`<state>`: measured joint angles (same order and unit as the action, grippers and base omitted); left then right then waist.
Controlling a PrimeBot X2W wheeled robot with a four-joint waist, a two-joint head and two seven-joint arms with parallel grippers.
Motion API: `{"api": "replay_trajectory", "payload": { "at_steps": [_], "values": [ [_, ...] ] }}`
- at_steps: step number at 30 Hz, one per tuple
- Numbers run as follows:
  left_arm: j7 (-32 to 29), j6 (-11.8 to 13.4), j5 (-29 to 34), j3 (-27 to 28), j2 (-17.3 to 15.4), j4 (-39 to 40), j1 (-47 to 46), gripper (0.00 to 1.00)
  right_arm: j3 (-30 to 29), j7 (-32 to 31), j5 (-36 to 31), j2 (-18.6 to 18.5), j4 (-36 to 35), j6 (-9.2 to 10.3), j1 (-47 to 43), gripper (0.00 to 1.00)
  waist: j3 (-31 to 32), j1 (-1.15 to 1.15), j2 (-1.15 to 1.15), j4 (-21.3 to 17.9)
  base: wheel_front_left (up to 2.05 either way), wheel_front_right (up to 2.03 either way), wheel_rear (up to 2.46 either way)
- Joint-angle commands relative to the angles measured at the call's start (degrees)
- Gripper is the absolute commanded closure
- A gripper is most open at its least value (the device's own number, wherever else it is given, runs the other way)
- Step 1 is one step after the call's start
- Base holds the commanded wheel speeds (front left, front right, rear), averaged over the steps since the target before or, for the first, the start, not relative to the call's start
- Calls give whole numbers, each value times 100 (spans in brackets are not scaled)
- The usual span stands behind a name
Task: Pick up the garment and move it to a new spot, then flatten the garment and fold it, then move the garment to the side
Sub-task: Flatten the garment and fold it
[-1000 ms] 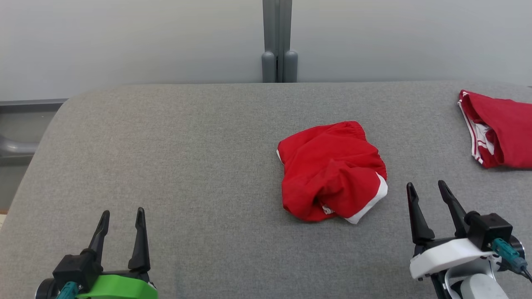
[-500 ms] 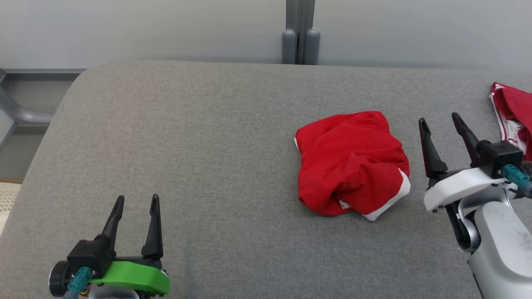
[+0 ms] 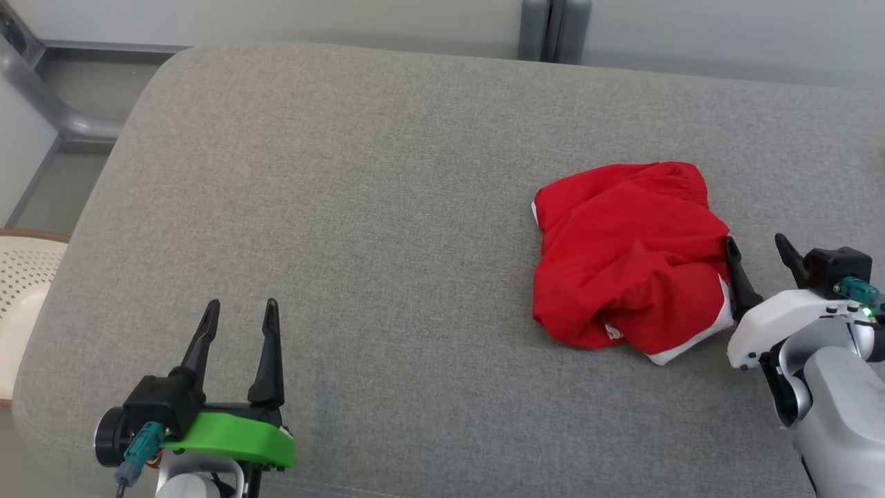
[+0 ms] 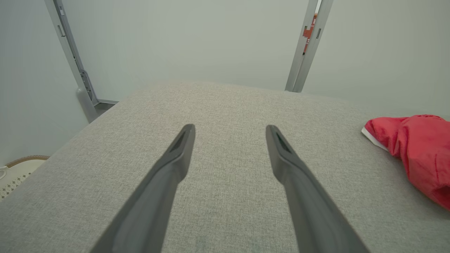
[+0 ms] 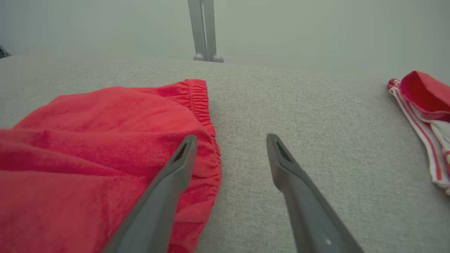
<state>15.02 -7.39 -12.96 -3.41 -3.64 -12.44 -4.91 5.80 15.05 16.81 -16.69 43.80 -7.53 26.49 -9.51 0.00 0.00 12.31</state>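
Right gripper [image 3: 753,240] spread wide at garment [image 3: 622,270] edge.

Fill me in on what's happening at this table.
A two-armed robot is set to pick up the crumpled red garment lying on the grey padded surface. Its right gripper is open at the garment's right edge, one finger over the fabric, nothing gripped yet. The left gripper is open too, well apart from the cloth. A second red garment with white stripes lies off to the right.
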Motion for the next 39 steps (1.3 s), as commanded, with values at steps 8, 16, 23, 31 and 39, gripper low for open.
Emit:
{"api": "replay_trajectory", "payload": {
  "at_steps": [8,16,23,31,39],
  "values": [
    [17,-16,106,-14,36,-30,-202,0,176,16,313,222,588,9,-39,0,-188,0,0,136,0,0,0],
    [16,-17,129,59,53,-43,-171,0,43,15,608,107,601,10,-17,100,-81,0,0,32,0,0,0],
    [16,-17,128,119,63,-67,-33,0,-615,16,405,-330,222,10,2,100,127,0,0,-61,0,0,0],
    [16,-17,56,143,69,-84,98,0,-622,16,54,-294,-560,9,27,100,365,0,0,-117,0,0,0],
    [16,-17,33,150,73,-69,211,0,320,16,0,220,-1387,9,-173,100,533,0,0,-102,0,0,0]
  ]
}}
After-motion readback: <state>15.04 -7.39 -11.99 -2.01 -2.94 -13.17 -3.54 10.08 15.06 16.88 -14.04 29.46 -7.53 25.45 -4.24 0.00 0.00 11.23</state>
